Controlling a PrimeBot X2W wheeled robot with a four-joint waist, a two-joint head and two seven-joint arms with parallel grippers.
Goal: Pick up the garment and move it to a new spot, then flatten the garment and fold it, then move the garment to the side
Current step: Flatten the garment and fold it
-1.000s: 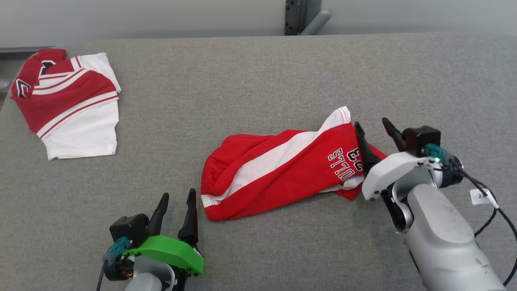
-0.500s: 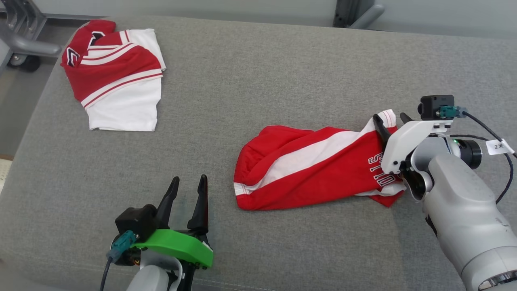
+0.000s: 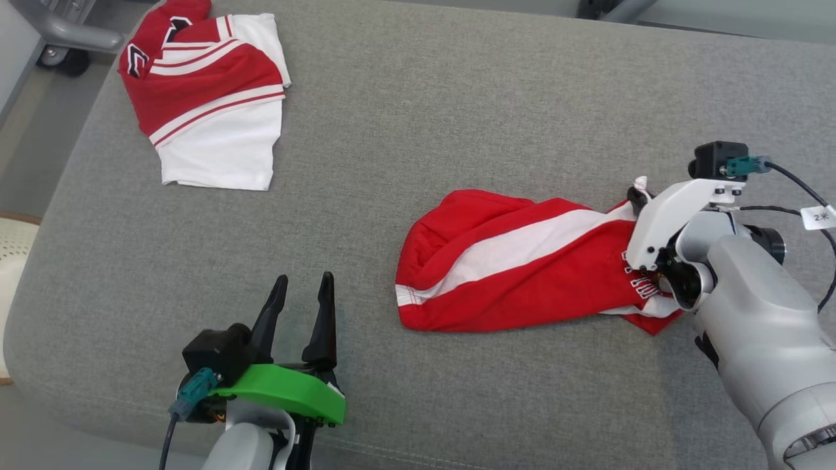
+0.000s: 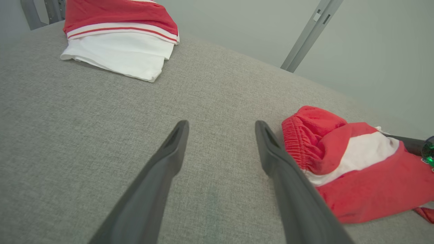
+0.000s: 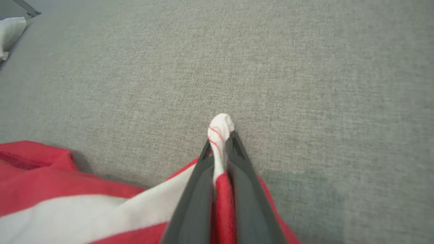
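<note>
The garment [image 3: 516, 261] is a crumpled pair of red shorts with a white stripe, lying right of centre on the grey cushioned surface [image 3: 418, 143]. My right gripper [image 3: 639, 193] is shut on its far right corner; in the right wrist view the white hem [image 5: 220, 130] pokes out between the closed fingers of that gripper [image 5: 220, 142]. My left gripper [image 3: 302, 287] stands open at the lower left, nothing between its fingers, left of the garment's waistband [image 4: 298, 142]. In the left wrist view the open left gripper [image 4: 220, 127] points over bare fabric.
A folded red and white shirt [image 3: 209, 104] lies at the far left corner, also seen as the folded shirt [image 4: 125, 44] in the left wrist view. The surface's left edge [image 3: 39, 235] drops to the floor. A metal frame [image 3: 59, 29] stands beyond the far left corner.
My right gripper has closed on the garment's far right corner, bunching the hem. The head camera has shifted, so the whole picture moved right and up. The left gripper stays open.
</note>
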